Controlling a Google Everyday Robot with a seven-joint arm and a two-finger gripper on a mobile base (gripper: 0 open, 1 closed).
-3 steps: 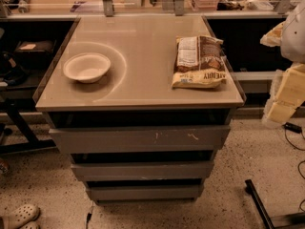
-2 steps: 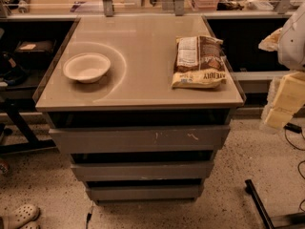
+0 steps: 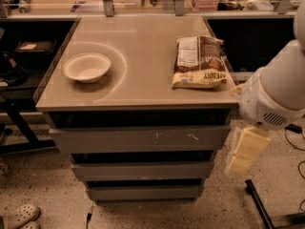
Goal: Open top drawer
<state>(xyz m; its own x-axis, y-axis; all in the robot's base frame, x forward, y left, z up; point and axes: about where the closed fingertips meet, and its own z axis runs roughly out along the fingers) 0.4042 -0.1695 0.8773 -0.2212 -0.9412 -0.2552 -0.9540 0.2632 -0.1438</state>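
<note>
The fingers (image 3: 239,164) hang at the right side of the camera view, pale cream blocks below the rounded white arm (image 3: 274,97). They are low, beside the right front corner of the desk (image 3: 143,87). They are fully open, though they are seen as one stacked shape. Nothing appears to be held in them.

The top drawer (image 3: 138,138) lies just to the left of the fingers, seen from the camera. It is the widest of three grey fronts and its right end comes close to them; whether they touch it I cannot tell. Its flat front carries small pale scratches right of centre. A dark gap runs between its upper edge and the desk top, and none of its inside floor shows.

Left of the fingers and about level with them is the second drawer (image 3: 143,170), narrower. The third drawer (image 3: 145,192) sits lower than the fingers and is narrower again.

Above and to the left of the fingers, on the desk top, a brown and white snack bag (image 3: 199,61) lies flat near the right edge. Far to the left of the fingers, and higher, an empty white bowl (image 3: 86,67) stands upright on the desk top, well apart from the bag.

Far left of the fingers and lower, a pale sandal (image 3: 20,216) lies on the speckled floor (image 3: 52,190) in the bottom corner.
</note>
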